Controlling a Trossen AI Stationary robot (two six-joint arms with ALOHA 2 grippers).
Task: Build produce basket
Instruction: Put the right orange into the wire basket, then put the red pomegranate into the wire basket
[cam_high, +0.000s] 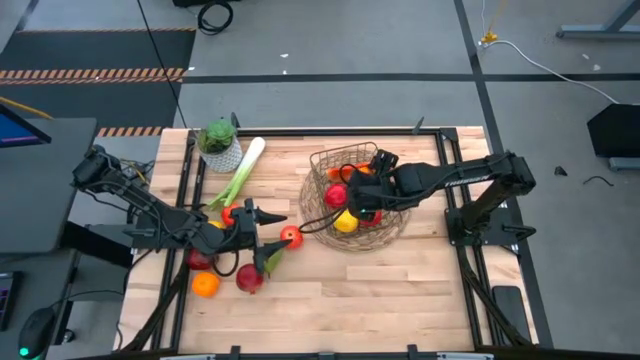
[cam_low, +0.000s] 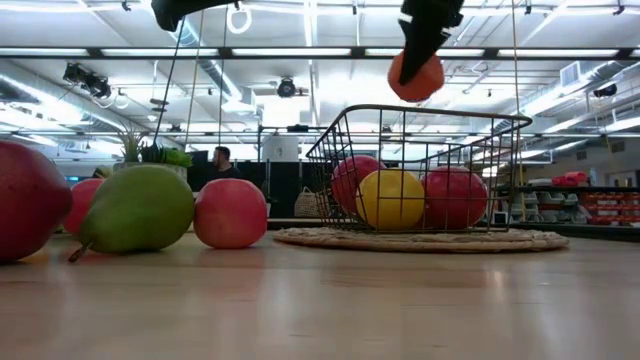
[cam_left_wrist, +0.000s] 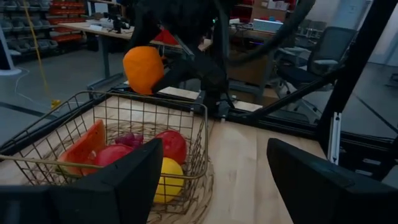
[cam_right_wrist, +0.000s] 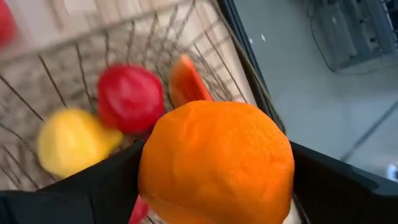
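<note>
Nearest the low camera, at the frame's left edge: a dark red pomegranate (cam_low: 30, 200), then a smooth green pear (cam_low: 138, 208) and a red apple (cam_low: 231, 213) on the pale wood table (cam_low: 330, 300).

Right gripper (cam_right_wrist: 214, 171) hangs above the basket (cam_low: 420, 165), right of centre in the high view, arm reaching in from the right. Its dark fingers sit either side of a dimpled orange (cam_right_wrist: 216, 163) and are opening around it, over the rim.

The basket is open wire on a woven base; inside lie a glossy red apple (cam_right_wrist: 129, 98), a smooth yellow fruit (cam_right_wrist: 71, 142) and a flat orange piece (cam_right_wrist: 186, 83).

Left gripper (cam_high: 266, 216) hovers still at centre-left of the high view, fingers apart and empty, just beside a small red fruit (cam_high: 291, 236).
</note>
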